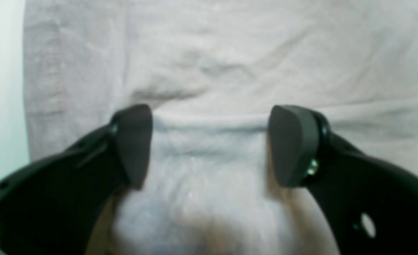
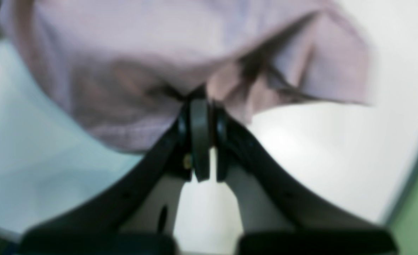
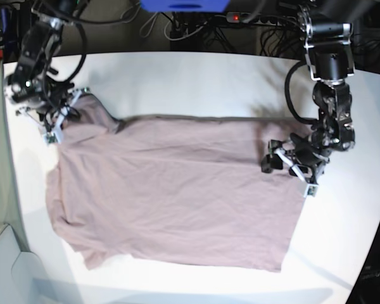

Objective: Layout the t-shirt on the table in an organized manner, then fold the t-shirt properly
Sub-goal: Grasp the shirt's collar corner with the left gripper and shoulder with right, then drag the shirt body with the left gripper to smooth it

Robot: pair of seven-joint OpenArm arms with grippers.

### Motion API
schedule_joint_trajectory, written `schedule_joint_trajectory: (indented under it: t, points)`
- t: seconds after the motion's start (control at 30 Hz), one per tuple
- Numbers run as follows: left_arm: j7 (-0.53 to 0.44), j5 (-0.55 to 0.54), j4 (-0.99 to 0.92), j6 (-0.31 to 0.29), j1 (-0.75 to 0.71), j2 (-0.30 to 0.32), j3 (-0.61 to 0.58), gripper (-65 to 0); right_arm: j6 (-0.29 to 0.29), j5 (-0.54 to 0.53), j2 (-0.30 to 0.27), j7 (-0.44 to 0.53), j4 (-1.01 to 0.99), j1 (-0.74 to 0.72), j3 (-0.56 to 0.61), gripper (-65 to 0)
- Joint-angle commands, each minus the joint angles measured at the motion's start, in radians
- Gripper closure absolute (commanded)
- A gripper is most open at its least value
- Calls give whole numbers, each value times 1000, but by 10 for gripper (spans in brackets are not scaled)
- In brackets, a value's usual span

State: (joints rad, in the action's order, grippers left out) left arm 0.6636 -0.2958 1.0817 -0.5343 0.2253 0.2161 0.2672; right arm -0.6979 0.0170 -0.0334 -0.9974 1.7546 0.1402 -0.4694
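The mauve-pink t-shirt (image 3: 177, 190) lies spread flat on the white table (image 3: 196, 76), with its hem toward the right of the base view. My right gripper (image 3: 62, 119) is at the shirt's far-left corner by a sleeve. In the right wrist view this gripper (image 2: 202, 106) is shut on a bunched fold of the t-shirt (image 2: 131, 63). My left gripper (image 3: 289, 172) rests on the hem edge at the right. Seen from the left wrist, the gripper (image 1: 210, 145) is open, with its pads (image 1: 134, 145) on either side of a ridge of the t-shirt's cloth (image 1: 230, 63).
Cables and a power strip (image 3: 253, 19) run behind the table's back edge. A blue object (image 3: 183, 5) sits at the top centre. The table's rim (image 2: 412, 177) passes close on the right in the right wrist view, with green floor beyond it.
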Motion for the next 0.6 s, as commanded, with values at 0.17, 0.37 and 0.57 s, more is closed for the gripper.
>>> schedule_joint_trajectory:
  t: [0.17, 0.37, 0.57]
  points:
    - [-6, -4, 8, 1, 36, 9, 2, -507, 0, -12, 89, -7, 249, 167, 33, 0]
    - [-6, -4, 4, 1, 41, 9, 2, -507, 0, -12, 89, -5, 268, 243, 74, 0]
    - [-6, -4, 15, 0, 39, 9, 5, -507, 0, -10, 80, 7, 262, 227, 71, 0]
